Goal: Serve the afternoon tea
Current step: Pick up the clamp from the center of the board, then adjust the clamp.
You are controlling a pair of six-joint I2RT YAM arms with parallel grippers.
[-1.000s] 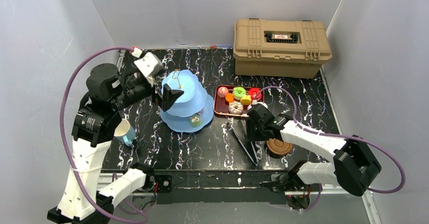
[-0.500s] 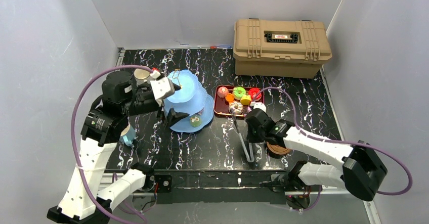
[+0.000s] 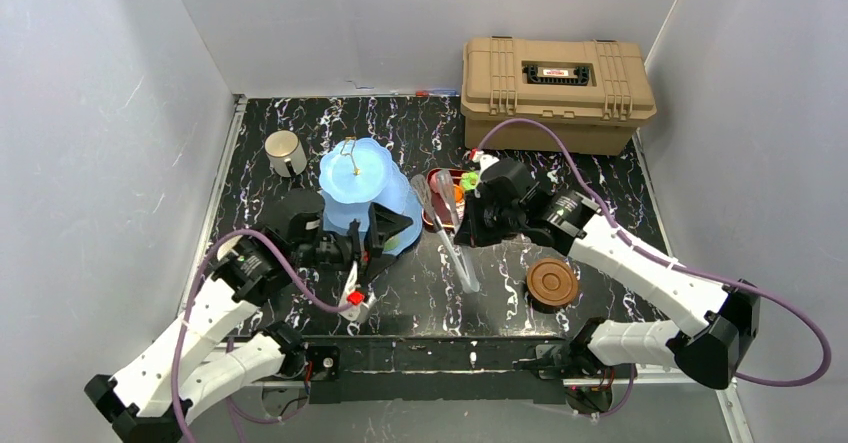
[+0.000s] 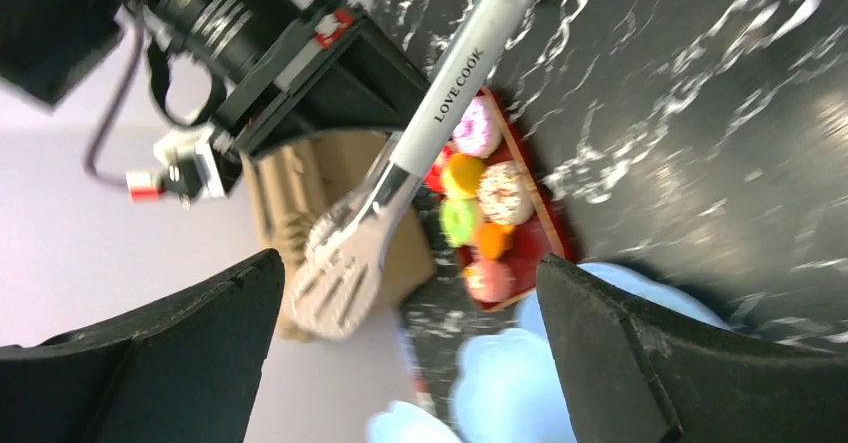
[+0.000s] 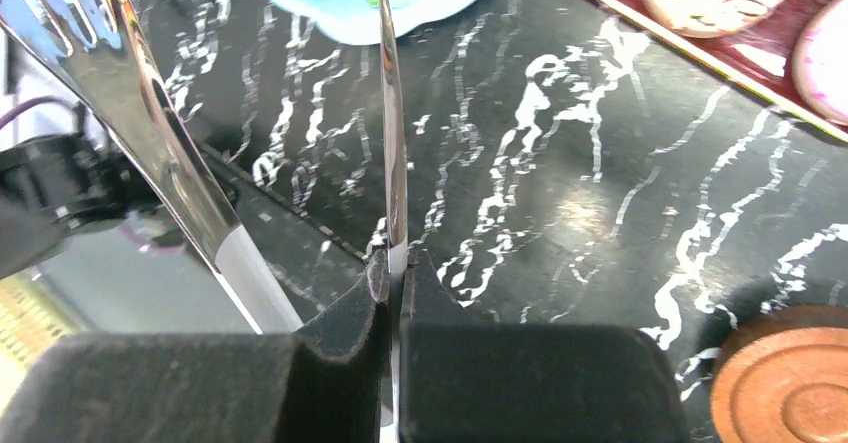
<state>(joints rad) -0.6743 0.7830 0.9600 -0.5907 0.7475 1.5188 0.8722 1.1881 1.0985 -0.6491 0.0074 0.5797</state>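
A black, white-veined marble table (image 3: pixel 600 173) is enclosed by plain grey walls (image 3: pixel 100 113). "LOVE COOK" is printed on the metal tongs (image 4: pixel 460 83), one arm of which is clamped by the right gripper (image 5: pixel 397 273). The left gripper (image 4: pixel 408 273) is spread wide apart. The blue tiered stand (image 3: pixel 355 178) is seen just beyond it, and toy donuts (image 4: pixel 503 191) are seen close by the right gripper.

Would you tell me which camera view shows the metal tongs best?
Top external: the tongs show full length by the red tray, in the right gripper. Left wrist shows the scalloped head and lettered handle; right wrist shows only the two arms up close, gripper shut on one.
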